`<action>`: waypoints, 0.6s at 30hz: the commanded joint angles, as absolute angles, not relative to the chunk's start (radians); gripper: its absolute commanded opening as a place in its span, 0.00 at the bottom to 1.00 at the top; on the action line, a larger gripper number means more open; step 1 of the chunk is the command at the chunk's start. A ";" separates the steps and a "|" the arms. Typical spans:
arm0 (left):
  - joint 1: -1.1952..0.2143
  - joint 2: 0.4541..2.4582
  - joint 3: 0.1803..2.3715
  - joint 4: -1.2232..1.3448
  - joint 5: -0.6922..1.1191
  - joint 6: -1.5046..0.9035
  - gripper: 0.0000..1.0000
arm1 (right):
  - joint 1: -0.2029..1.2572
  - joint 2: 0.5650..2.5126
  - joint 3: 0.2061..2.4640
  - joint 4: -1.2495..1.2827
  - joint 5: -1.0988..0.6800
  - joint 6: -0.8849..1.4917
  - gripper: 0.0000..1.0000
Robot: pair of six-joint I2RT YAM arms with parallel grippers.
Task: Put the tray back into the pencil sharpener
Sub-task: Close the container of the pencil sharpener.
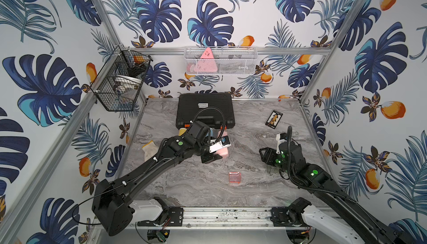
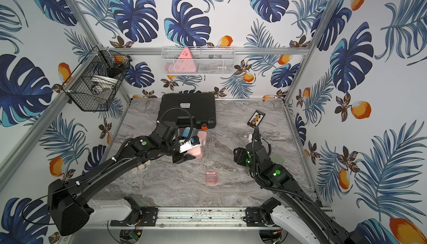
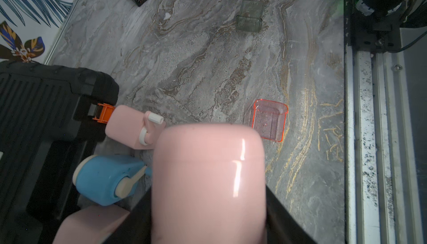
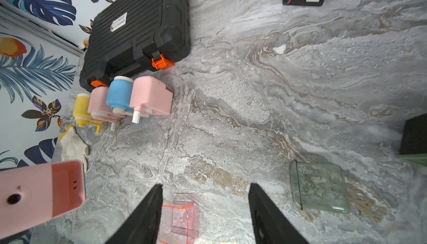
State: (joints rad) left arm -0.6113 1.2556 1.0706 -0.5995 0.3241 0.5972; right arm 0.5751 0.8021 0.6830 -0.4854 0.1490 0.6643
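Note:
My left gripper is shut on a pink pencil sharpener and holds it above the table, in front of the black case. In the left wrist view the sharpener fills the space between the dark fingers. The tray, clear pink plastic with a red rim, lies alone on the marble nearer the front edge. It shows in both top views. My right gripper hovers open behind and to the right of the tray, which sits close to one finger. The held sharpener shows its pencil hole there.
A black case lies at the back, with pink, blue and yellow sharpeners beside it. A clear green tray lies near my right arm. A small black board sits back right, a pale cloth left.

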 commanded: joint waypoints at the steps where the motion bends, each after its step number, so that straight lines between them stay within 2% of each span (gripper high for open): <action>1: -0.607 1.219 1.026 -0.596 0.333 0.561 0.52 | 0.576 0.832 0.687 -0.460 0.106 0.699 0.62; 14: -0.606 1.197 0.898 -0.603 0.377 0.615 0.54 | 0.575 0.935 0.671 -0.457 0.028 0.776 0.64; 18: -0.616 1.227 0.875 -0.587 0.403 0.649 0.54 | 0.576 0.972 0.637 -0.431 -0.051 0.800 0.64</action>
